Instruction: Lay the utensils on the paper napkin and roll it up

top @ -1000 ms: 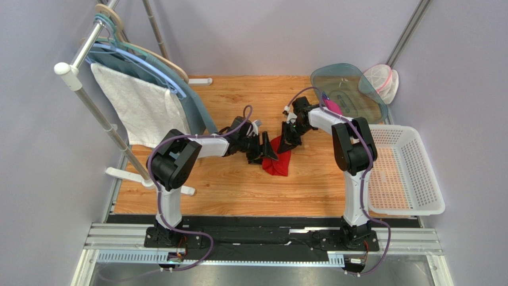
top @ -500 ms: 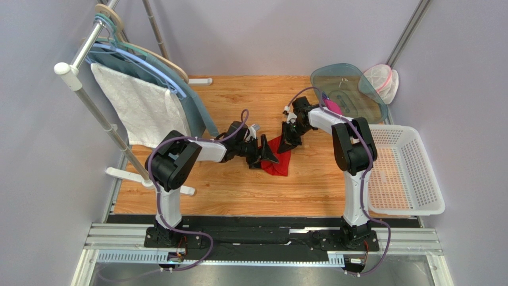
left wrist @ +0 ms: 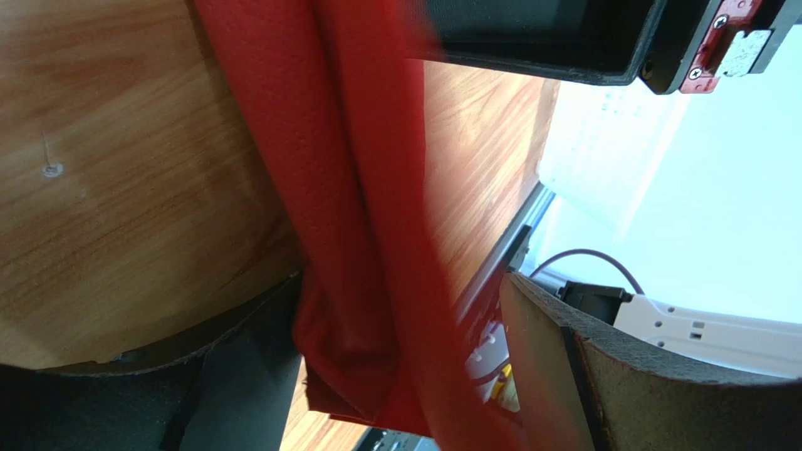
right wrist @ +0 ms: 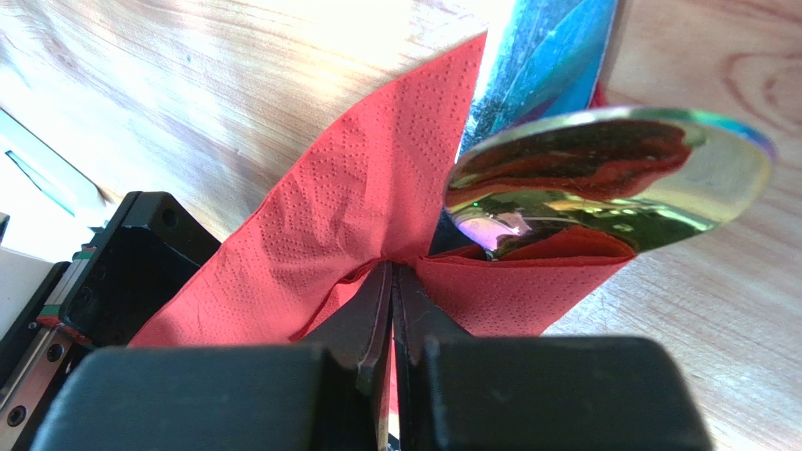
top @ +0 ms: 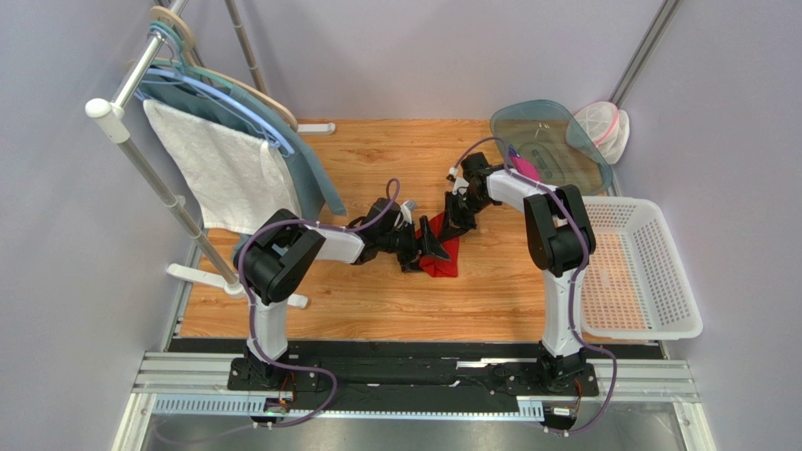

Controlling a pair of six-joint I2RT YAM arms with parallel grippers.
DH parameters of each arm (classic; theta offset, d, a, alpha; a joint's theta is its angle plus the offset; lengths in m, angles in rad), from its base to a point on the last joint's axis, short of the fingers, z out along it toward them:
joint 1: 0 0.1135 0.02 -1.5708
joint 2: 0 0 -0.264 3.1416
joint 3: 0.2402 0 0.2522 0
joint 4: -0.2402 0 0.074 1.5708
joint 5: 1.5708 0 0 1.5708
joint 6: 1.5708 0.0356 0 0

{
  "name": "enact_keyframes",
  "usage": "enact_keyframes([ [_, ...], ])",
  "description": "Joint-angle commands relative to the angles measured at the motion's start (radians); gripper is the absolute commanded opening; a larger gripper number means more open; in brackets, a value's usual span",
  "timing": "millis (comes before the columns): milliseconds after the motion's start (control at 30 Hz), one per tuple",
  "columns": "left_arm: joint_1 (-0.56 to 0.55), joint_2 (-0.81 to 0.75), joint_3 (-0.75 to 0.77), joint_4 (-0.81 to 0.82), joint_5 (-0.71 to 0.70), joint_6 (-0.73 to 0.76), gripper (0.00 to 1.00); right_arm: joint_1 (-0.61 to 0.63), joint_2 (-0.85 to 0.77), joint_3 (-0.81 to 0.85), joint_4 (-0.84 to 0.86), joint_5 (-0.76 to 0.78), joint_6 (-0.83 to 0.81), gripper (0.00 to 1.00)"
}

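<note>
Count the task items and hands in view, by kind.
paper napkin: 1
utensils: 2 showing (a spoon bowl and a flat shiny piece)
hands: 2 (left hand open around the napkin, right hand shut on it)
Total: 5

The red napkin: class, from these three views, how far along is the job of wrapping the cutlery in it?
Done: a spoon already sits inside the folded napkin. In hand: the right gripper, jaws shut, pinches a fold; the left gripper, jaws apart, straddles the bunched paper. Left: a tidy roll, since it looks loose and creased.
</note>
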Motion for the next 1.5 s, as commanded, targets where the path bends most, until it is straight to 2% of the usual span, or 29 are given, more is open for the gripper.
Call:
enact_keyframes([
  [0, -0.013, 0.04, -0.017, -0.038, -0.083, 0.013, 0.84, 0.017, 0.071, -0.061, 0.034, 0.226, -0.043, 0.01],
  [233, -0.008, -0.026, -0.041, -0.139, -0.1, 0.039, 0.85, 0.017, 0.063, -0.072, 0.036, 0.227, -0.042, 0.01],
  [367, 0.021, -0.096, -0.093, -0.035, -0.107, 0.022, 0.85, 0.015, 0.061, -0.077, 0.042, 0.227, -0.04, 0.01],
  [600, 0.038, -0.107, 0.023, 0.075, -0.063, 0.029, 0.81, 0.016, 0.069, -0.074, 0.042, 0.223, -0.039, 0.0],
  [867, 0.026, -0.06, 0.083, 0.144, -0.005, 0.009, 0.73, 0.017, 0.077, -0.057, 0.037, 0.221, -0.037, 0.0],
  [1033, 0.021, -0.041, 0.111, -0.021, -0.025, 0.059, 0.69, 0.016, 0.083, -0.049, 0.036, 0.22, -0.037, 0.0],
  [1267, 0.021, -0.054, 0.112, -0.182, -0.09, 0.11, 0.72, 0.017, 0.086, -0.04, 0.031, 0.217, -0.033, 0.0],
  [1467, 0.021, -0.066, 0.138, -0.255, -0.104, 0.174, 0.53, 0.016, 0.088, -0.038, 0.031, 0.217, -0.024, 0.0],
])
